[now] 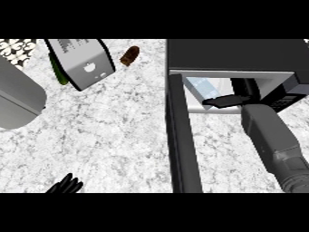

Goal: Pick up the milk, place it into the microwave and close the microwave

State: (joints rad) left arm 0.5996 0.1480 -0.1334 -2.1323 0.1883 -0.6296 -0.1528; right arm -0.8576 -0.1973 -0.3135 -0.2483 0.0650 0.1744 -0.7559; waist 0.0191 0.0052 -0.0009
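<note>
The milk (200, 87), a pale blue and white carton, stands inside the open microwave (240, 54) at the left of its cavity. My right hand (227, 100) reaches into the cavity and lies against the carton's lower right side. Its fingers stretch out beside the carton rather than around it, and most of the carton shows. The microwave door (183, 145) is swung wide open and sticks out toward me as a dark slab left of my right forearm. My left hand (66, 185) rests open at the lower left edge, fingers up, far from the microwave.
A large grey appliance (9, 95) fills the left edge. A grey and white box-like object (83, 61) leans at the back left with a green item (58, 70) behind it. A small brown object (130, 55) lies next to it. Marble counter (110, 131) spreads between.
</note>
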